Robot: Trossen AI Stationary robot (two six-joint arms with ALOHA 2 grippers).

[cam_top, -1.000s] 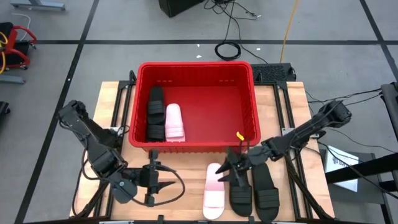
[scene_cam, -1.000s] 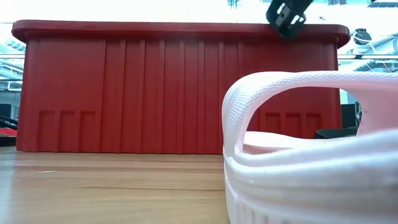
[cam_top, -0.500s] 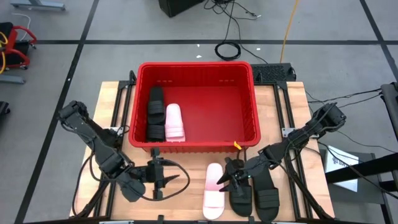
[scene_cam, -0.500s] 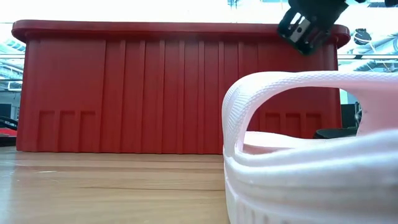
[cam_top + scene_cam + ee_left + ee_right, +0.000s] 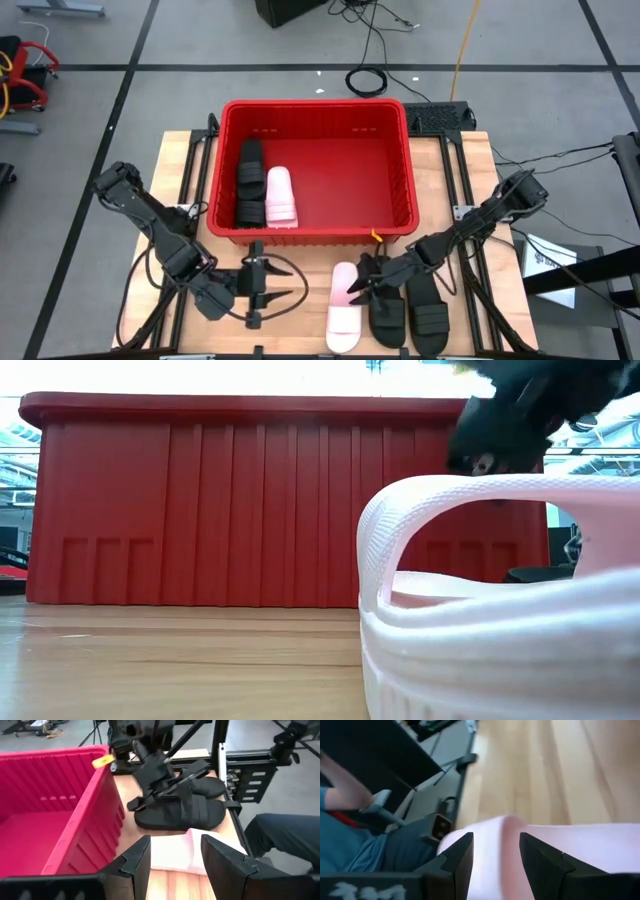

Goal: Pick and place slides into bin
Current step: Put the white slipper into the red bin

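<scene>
Red bin (image 5: pixel 400 130) holding a black slide (image 5: pixel 248 183) and a pink slide (image 5: pixel 280 196), right end effector (image 5: pixel 362 285) open, now lower over the pink slide on the worktop (image 5: pixel 344 305), left end effector (image 5: pixel 268 290) open, moved nearer

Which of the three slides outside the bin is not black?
The pink slide, leftmost of the row in front of the bin; the two beside it are black.

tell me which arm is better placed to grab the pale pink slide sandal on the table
Right. The right gripper hangs open directly over the pale pink slide sandal, while the open left gripper sits farther off beside it.
</scene>
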